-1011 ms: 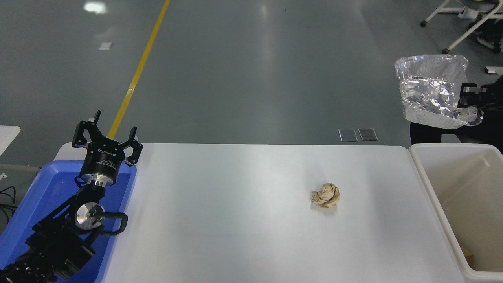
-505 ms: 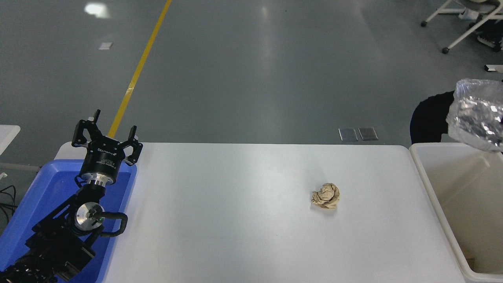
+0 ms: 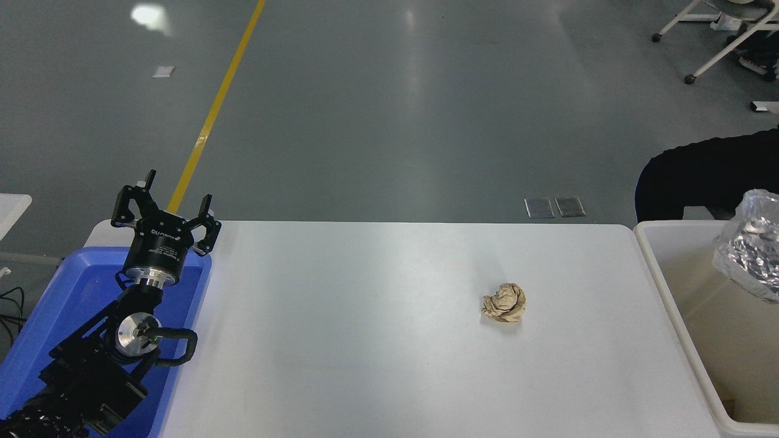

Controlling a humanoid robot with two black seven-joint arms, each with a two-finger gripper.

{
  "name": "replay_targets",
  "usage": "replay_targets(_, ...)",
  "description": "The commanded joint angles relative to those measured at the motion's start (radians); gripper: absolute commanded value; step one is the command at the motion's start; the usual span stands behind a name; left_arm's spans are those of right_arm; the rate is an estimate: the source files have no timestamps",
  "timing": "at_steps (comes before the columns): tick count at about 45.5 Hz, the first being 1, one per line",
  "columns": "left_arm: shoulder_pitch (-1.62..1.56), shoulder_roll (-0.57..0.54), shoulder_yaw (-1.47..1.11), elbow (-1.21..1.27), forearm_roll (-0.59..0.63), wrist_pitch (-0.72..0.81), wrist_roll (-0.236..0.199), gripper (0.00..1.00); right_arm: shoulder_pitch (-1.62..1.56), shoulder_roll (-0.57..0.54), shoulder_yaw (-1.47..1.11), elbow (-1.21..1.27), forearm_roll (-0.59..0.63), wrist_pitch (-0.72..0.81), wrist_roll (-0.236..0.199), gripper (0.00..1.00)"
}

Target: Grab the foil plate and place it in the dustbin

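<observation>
The foil plate [image 3: 752,249], shiny crinkled silver, is at the right edge of the head view, tilted inside the open top of the dustbin [image 3: 671,293], partly cut off by the picture's edge. I cannot tell whether it is held or falling. The dustbin is a large cream bin standing against the table's right end. My right gripper is out of view. My left gripper [image 3: 178,190] is parked at the lower left over a blue tray, open and empty.
A crumpled brown paper ball [image 3: 504,303] lies on the white table [image 3: 365,340], right of centre. The blue tray [image 3: 67,298] sits at the table's left end under my left arm. A black shape [image 3: 688,182] shows behind the dustbin's far rim.
The foil plate has moved right and down, from above the dustbin's far side into its open top. The right gripper, seen holding it 1.0 s ago, has left the view. The left arm is still.
</observation>
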Motion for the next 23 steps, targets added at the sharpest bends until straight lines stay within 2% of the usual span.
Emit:
replay_targets(1, 0.000, 0.000, 0.000, 0.000, 0.000, 0.000, 0.000, 0.98, -0.154, 0.007, 0.143, -0.043, 0.007, -0.033, 0.000, 0.00)
replay_targets(13, 0.000, 0.000, 0.000, 0.000, 0.000, -0.002, 0.000, 0.98, -0.194, 0.033, 0.166, -0.075, 0.009, -0.039, -0.002, 0.00)
replay_targets(14, 0.000, 0.000, 0.000, 0.000, 0.000, 0.000, 0.000, 0.98, -0.194, 0.033, 0.168, -0.075, 0.010, -0.045, -0.002, 0.14)
replay_targets(17, 0.000, 0.000, 0.000, 0.000, 0.000, 0.000, 0.000, 0.98, -0.194, 0.033, 0.181, -0.078, 0.015, -0.088, 0.000, 0.77)
replay_targets(18, 0.000, 0.000, 0.000, 0.000, 0.000, 0.000, 0.000, 0.98, -0.194, 0.033, 0.188, -0.079, 0.015, -0.106, 0.000, 0.89)
replay_targets(20, 0.000, 0.000, 0.000, 0.000, 0.000, 0.000, 0.000, 0.98, -0.195, 0.035, 0.197, -0.082, 0.015, -0.137, 0.000, 0.98)
replay_targets(23, 0.000, 0.000, 0.000, 0.000, 0.000, 0.000, 0.000, 0.98, -0.197, 0.047, 0.198, -0.084, 0.017, -0.149, 0.000, 1.00)
